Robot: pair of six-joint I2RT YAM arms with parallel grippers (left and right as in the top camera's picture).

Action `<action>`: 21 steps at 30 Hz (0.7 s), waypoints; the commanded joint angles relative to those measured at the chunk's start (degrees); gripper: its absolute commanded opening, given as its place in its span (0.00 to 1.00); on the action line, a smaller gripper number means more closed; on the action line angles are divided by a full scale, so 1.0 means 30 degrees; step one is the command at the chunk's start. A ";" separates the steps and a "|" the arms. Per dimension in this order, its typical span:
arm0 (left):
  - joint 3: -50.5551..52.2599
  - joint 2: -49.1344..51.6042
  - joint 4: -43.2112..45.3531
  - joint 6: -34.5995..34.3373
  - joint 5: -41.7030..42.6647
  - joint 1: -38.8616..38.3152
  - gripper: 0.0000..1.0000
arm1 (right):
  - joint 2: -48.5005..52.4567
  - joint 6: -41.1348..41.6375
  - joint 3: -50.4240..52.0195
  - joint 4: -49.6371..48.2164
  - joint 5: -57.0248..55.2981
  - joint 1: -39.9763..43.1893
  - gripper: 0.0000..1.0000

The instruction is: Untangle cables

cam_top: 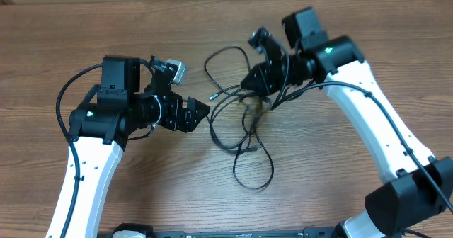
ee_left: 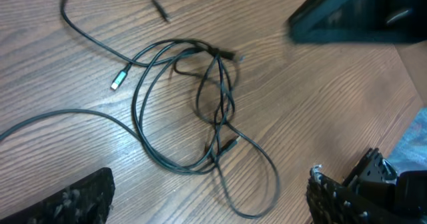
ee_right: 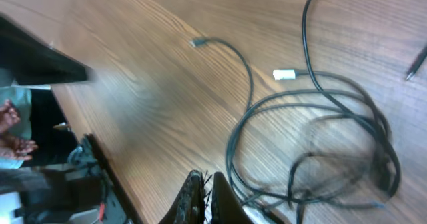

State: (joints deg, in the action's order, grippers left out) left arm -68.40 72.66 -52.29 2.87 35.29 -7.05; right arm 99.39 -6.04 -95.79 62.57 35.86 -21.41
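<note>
The cables (cam_top: 245, 128) are thin black cords lying in a loose tangle at the table's middle, with one silvery plug (cam_top: 211, 95) pointing left. My right gripper (cam_top: 256, 82) is shut at the top of the tangle. In the right wrist view its fingers (ee_right: 208, 184) are pressed together, with cable strands (ee_right: 231, 151) running in at their base; the loops there look blurred. My left gripper (cam_top: 198, 116) stands open just left of the tangle, holding nothing. In the left wrist view its wide-apart fingers (ee_left: 203, 204) frame the knotted cables (ee_left: 217, 104) and a plug (ee_left: 118, 82).
Bare wooden table (cam_top: 354, 188) lies all around the cables. A thicker black wire (cam_top: 67, 89) loops off the left arm. The table's edge, with clutter and a person's hands beyond it (ee_right: 17, 137), shows in the right wrist view.
</note>
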 commanded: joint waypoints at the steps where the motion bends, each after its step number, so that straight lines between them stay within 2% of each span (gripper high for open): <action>1: -0.0284 0.0124 0.0087 -0.0255 0.0029 -0.0022 0.91 | -0.0124 -0.0066 -0.2375 0.0794 0.0379 -0.0036 0.04; 5: -0.0284 0.0124 0.0080 -0.0270 0.0058 -0.0022 0.91 | -0.0124 -0.0007 -0.3869 0.1909 -0.0481 -0.0036 0.04; 6: -0.0284 0.0124 0.0080 -0.0408 0.0102 -0.0022 0.91 | -0.0124 -0.0015 -0.3861 0.2178 -0.1005 -0.0036 0.15; 7: -0.0284 0.0124 0.0080 -0.0546 0.0095 -0.0015 0.91 | -0.0117 -0.0015 -0.3818 0.2506 -0.1566 -0.0036 0.31; 10: -0.0284 0.0124 0.0087 -0.0605 0.0102 -0.0022 0.91 | 0.0015 -0.0015 -0.3599 0.3570 -0.3424 -0.0036 0.60; 11: -0.0284 0.0124 0.0095 -0.0605 0.0102 -0.0022 0.92 | 0.0066 -0.0022 -0.3526 0.3949 -0.4000 -0.0036 0.75; 13: -0.0284 0.0124 0.0117 -0.0612 0.0109 -0.0022 0.92 | 0.0189 -0.0022 -0.3424 0.4364 -0.4714 -0.0036 0.87; 16: -0.0284 0.0124 0.0117 -0.0619 0.0117 -0.0022 0.92 | 0.0597 -0.0022 -0.3089 0.4758 -0.5377 -0.0036 0.92; 21: -0.0284 0.0124 0.0117 -0.0612 0.0233 -0.0022 0.92 | 0.1326 -0.0007 -0.1326 0.4073 -0.5370 -0.0036 0.93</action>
State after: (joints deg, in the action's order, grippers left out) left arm -68.40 72.66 -52.12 1.58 35.31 -7.05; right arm 101.30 -6.00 -103.00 75.72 21.56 -21.43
